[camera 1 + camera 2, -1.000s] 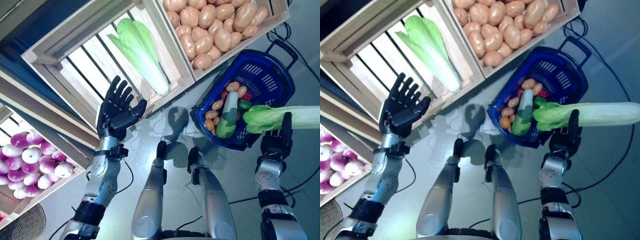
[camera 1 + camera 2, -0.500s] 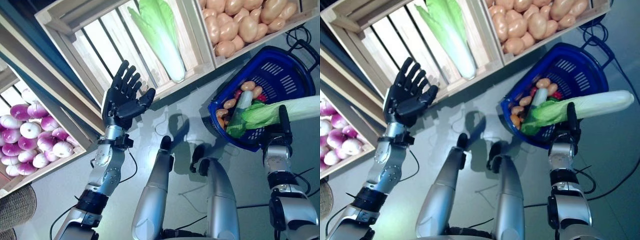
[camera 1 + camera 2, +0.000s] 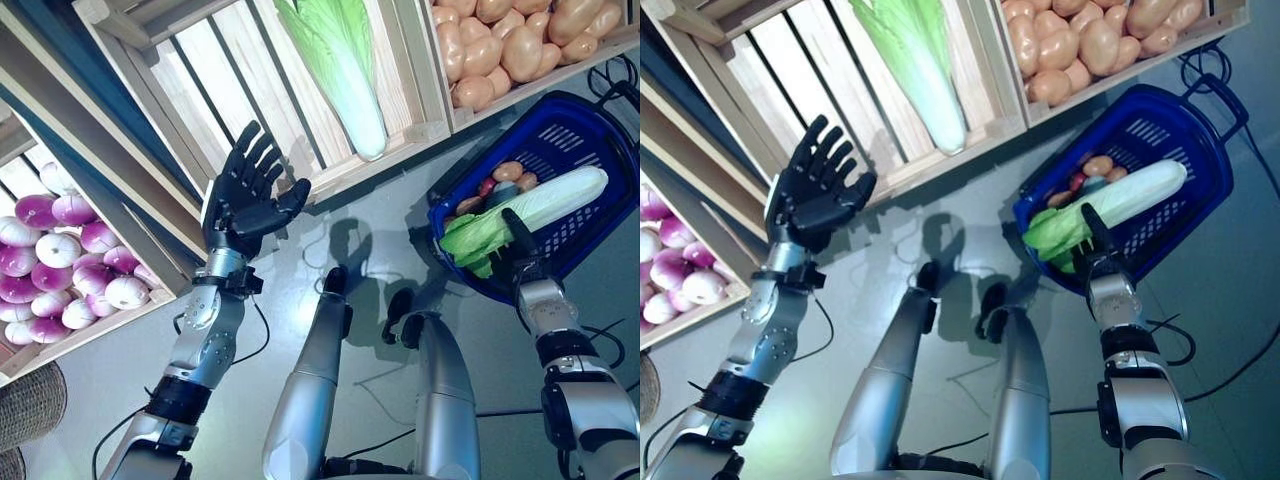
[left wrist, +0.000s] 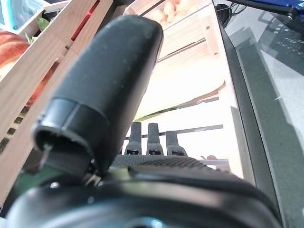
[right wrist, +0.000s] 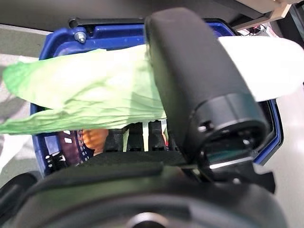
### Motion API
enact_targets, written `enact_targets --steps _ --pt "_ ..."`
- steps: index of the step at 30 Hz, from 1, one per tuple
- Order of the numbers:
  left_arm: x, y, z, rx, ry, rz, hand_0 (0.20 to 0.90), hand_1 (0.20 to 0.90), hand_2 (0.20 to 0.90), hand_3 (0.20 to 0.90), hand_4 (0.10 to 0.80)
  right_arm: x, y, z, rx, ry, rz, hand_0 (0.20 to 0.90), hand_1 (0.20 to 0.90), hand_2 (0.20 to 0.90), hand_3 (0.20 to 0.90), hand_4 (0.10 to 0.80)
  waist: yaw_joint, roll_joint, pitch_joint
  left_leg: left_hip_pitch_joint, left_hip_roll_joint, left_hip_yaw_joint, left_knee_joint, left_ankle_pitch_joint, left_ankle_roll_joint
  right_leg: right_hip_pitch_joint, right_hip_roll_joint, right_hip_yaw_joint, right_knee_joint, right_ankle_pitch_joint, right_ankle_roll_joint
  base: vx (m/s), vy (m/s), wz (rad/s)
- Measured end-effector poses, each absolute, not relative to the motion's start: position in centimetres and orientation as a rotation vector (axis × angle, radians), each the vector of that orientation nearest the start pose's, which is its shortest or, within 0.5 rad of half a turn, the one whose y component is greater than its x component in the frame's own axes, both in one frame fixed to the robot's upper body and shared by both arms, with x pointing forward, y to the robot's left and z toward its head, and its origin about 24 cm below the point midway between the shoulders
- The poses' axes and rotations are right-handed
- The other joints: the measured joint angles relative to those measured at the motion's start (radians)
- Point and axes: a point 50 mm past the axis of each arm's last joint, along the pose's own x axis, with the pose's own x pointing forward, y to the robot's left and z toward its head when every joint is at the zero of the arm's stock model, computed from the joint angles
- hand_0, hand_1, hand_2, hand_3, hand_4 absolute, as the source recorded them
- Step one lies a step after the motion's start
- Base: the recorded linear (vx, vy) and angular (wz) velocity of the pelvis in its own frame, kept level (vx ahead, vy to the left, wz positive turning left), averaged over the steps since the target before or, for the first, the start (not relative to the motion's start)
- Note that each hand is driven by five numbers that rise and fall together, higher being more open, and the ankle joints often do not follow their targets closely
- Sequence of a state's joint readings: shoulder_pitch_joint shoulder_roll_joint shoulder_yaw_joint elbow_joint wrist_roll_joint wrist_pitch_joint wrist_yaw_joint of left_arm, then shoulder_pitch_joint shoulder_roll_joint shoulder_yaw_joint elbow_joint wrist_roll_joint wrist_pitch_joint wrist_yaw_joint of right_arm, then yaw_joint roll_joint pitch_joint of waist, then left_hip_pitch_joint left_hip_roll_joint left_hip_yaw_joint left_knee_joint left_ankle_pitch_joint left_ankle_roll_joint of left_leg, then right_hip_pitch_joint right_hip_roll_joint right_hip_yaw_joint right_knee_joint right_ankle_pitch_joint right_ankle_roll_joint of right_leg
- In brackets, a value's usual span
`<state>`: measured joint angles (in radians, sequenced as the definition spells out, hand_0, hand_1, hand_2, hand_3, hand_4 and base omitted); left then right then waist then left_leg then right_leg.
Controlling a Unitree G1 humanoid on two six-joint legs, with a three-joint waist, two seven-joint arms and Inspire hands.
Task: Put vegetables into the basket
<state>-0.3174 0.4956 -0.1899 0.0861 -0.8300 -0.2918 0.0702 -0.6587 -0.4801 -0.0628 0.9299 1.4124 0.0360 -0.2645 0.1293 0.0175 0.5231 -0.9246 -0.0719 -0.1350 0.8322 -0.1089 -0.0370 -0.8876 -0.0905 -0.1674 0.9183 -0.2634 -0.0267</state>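
Note:
The blue plastic basket [image 3: 590,110] stands on the floor to my right, below the wooden stand. My right hand [image 3: 522,250] is at its near rim, shut on a long napa cabbage [image 3: 545,203] that lies lengthwise over the basket's contents. In the right wrist view my thumb [image 5: 194,80] lies over the cabbage [image 5: 95,90] and my fingers curl under it. Potatoes [image 3: 508,171] and a red vegetable lie in the basket beneath it. My left hand [image 3: 245,205] is open and empty, raised in front of the stand's lower crate; it also shows in the left wrist view [image 4: 104,85].
The wooden stand's crates [image 3: 330,170] slope across the far side, from my left to above the basket. A woven basket [image 3: 25,410] stands on the floor at my far left. Grey floor lies between the stand and me.
My right hand has brought the cabbage down from beside the basket's rim into the basket. The camera has shifted. My left hand stays raised and open.

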Motion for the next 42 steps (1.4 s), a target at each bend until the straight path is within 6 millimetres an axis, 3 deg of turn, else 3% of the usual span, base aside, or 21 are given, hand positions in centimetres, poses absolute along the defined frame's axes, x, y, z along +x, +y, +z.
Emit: enact_targets --steps 6,13,20,27,33,42 --pt "30.3 19.9 14.8 -0.117 -0.436 -0.097 0.900 0.900 0.900 0.900 0.800 33.9 -28.8 4.4 1.014 0.277 -0.594 0.900 0.900 0.900 0.900 0.800 -0.003 -0.001 0.000 0.022 0.000 0.001 -0.004 -0.003 -0.005 0.021 0.000 0.001 -0.002 -0.003 0.003 0.045 0.000 0.00" --pt "29.8 21.8 17.9 0.378 -0.571 -0.001 0.900 0.900 0.900 0.900 0.800 31.3 -29.0 1.2 1.008 0.335 -0.657 0.900 0.900 0.900 0.900 0.800 -0.013 -0.008 0.001 0.093 0.004 0.019 -0.045 -0.002 -0.006 0.073 0.007 0.026 -0.021 -0.004 0.004 0.041 0.027 -0.05" --pt "28.9 23.9 21.1 1.058 -0.757 0.146 0.900 0.900 0.900 0.900 0.800 27.9 -26.3 -1.8 1.018 0.391 -0.580 0.900 0.900 0.900 0.900 0.800 -0.079 -0.020 0.001 0.177 0.023 0.051 -0.107 0.001 -0.008 0.137 0.023 0.058 -0.068 -0.001 0.007 0.024 0.082 -0.08" --pt "29.7 23.8 23.5 1.706 -0.952 0.178 0.900 0.900 0.900 0.900 0.800 23.8 -23.2 -5.9 0.952 0.557 -0.470 0.900 0.900 0.900 0.900 0.800 -0.134 -0.030 0.000 0.209 0.051 0.091 -0.113 -0.013 -0.001 0.157 0.048 0.094 -0.081 0.004 0.015 0.012 0.089 -0.18" --pt "32.0 22.4 22.8 1.867 -0.920 0.045 0.900 0.900 0.900 0.900 0.800 22.2 -22.6 -7.6 0.939 0.650 -0.460 0.900 0.900 0.900 0.900 0.800 -0.198 -0.030 0.000 0.220 0.060 0.117 -0.130 -0.016 -0.004 0.154 0.050 0.109 -0.094 0.011 0.014 -0.007 0.102 -0.14" --pt "34.1 24.3 20.1 1.983 -0.685 -0.038 0.900 0.900 0.900 0.900 0.800 22.6 -23.4 -7.0 0.916 0.620 -0.408 0.900 0.900 0.900 0.900 0.800 -0.225 -0.030 0.000 0.187 0.086 0.153 -0.144 -0.014 -0.007 0.100 0.065 0.128 -0.099 0.017 0.010 0.002 0.054 -0.09"
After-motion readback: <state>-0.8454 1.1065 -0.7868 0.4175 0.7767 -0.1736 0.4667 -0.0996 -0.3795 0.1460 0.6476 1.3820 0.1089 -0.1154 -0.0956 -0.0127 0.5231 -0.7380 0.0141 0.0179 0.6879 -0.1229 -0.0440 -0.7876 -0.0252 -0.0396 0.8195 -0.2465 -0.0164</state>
